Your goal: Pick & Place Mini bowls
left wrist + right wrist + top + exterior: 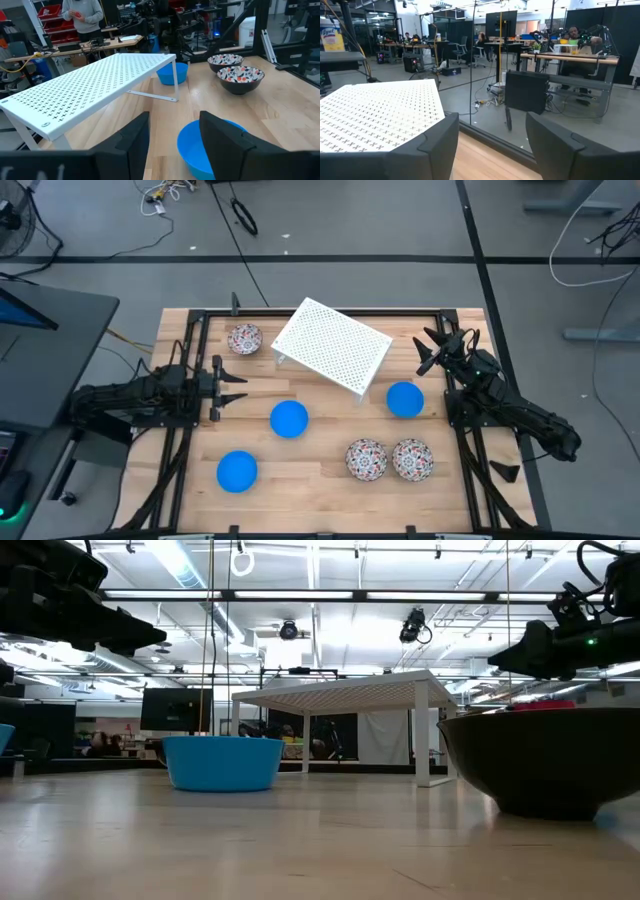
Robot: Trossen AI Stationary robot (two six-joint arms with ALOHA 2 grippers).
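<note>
Nearest the front edge sits one blue bowl point(237, 471), with two speckled bowls point(388, 459) side by side to its right. Mid-table, the left gripper point(232, 389) hangs with fingers spread and empty, facing another blue bowl point(289, 419). The third blue bowl point(404, 399) lies beside the white rack point(331, 344). Farther back, a lone speckled bowl point(244, 339), and the right gripper point(430, 350) is parted, holding nothing.

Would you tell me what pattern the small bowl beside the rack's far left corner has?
White with red-and-dark speckles, the small round bowl; the high view shows it best.
</note>
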